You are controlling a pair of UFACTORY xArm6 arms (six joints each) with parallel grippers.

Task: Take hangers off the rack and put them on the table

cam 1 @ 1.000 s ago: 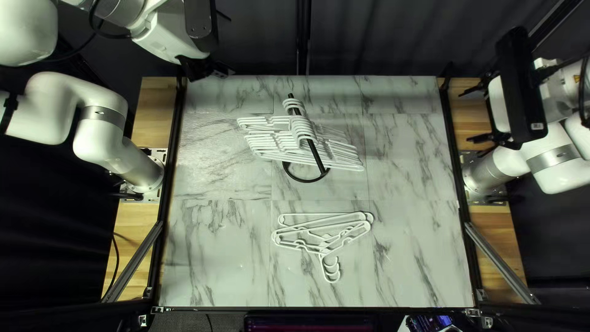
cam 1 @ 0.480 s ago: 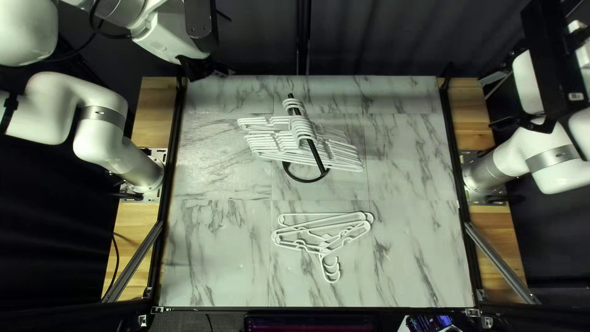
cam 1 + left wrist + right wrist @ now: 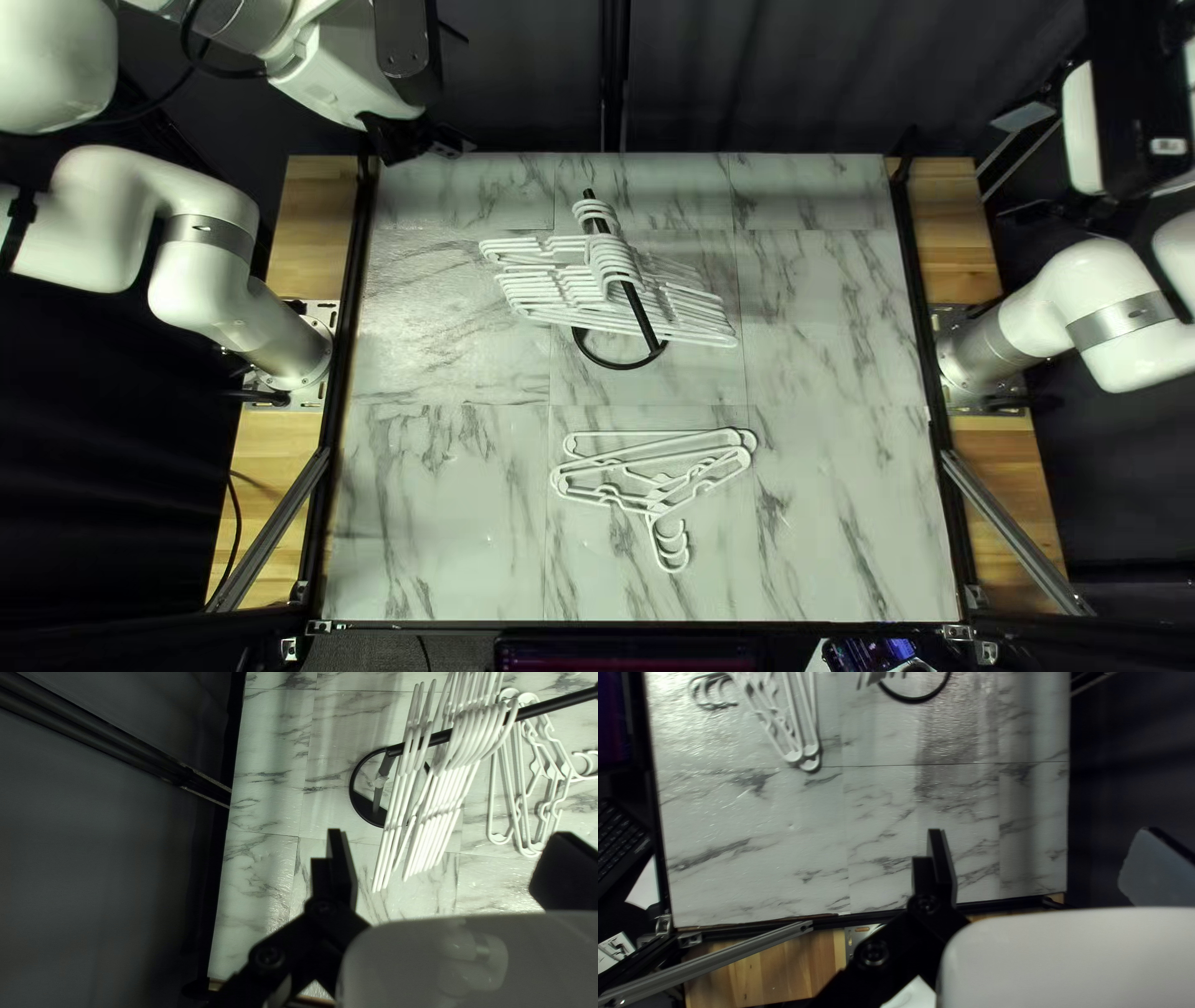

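Note:
My left gripper (image 3: 427, 140) hangs over the table's far left corner, and my right gripper (image 3: 1031, 162) is beyond the table's right edge. Several white hangers (image 3: 535, 293) hang close together on the black rack (image 3: 639, 311). Nearer the front lies an overlapping pile of white hangers (image 3: 598, 478), three hooks facing the near edge. In the left wrist view, the left gripper (image 3: 451, 868) is open, the racked hangers (image 3: 445, 806) ahead of its empty fingers. The right gripper (image 3: 1042, 868) also stands open and empty, the flat hangers (image 3: 806, 725) well away from it.
The marble-patterned table (image 3: 822, 523) has dark rails along its sides. A grey bar (image 3: 268, 533) slants beside the near left edge, another (image 3: 1015, 533) beside the near right. Behind the far edge stands a dark post (image 3: 614, 75).
My right arm has swung outward to the right, away from the table, and its gripper has moved with it. The left arm and all the hangers stay where they were.

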